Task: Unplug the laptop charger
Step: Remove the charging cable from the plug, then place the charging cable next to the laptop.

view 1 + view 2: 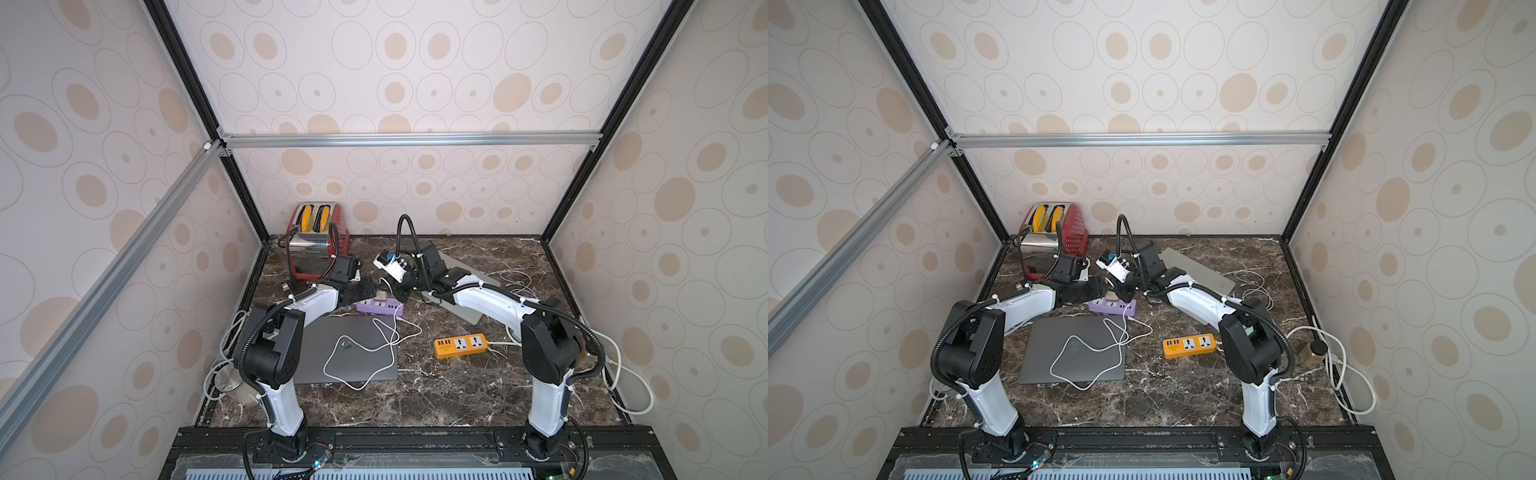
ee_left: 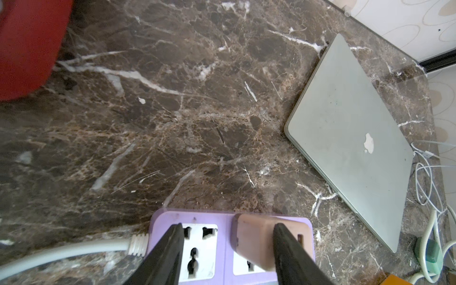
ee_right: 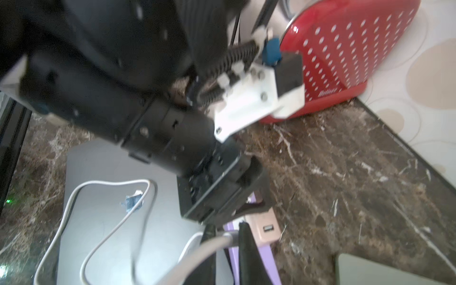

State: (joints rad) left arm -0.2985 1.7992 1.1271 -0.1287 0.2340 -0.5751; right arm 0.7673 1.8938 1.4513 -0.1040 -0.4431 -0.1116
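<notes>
L arm stretched low; L gripper half open over purple strip, one finger on charger. R gripper pinched cable.

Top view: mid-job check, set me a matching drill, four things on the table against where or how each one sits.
Things:
1 pink charger
2 orange power strip
3 red toaster
4 dark laptop

States:
A back left corner of the table
B white cable looped on its lid
C plugged into the purple power strip
D sockets empty

Pairs: 1-C, 2-D, 3-A, 4-B
</notes>
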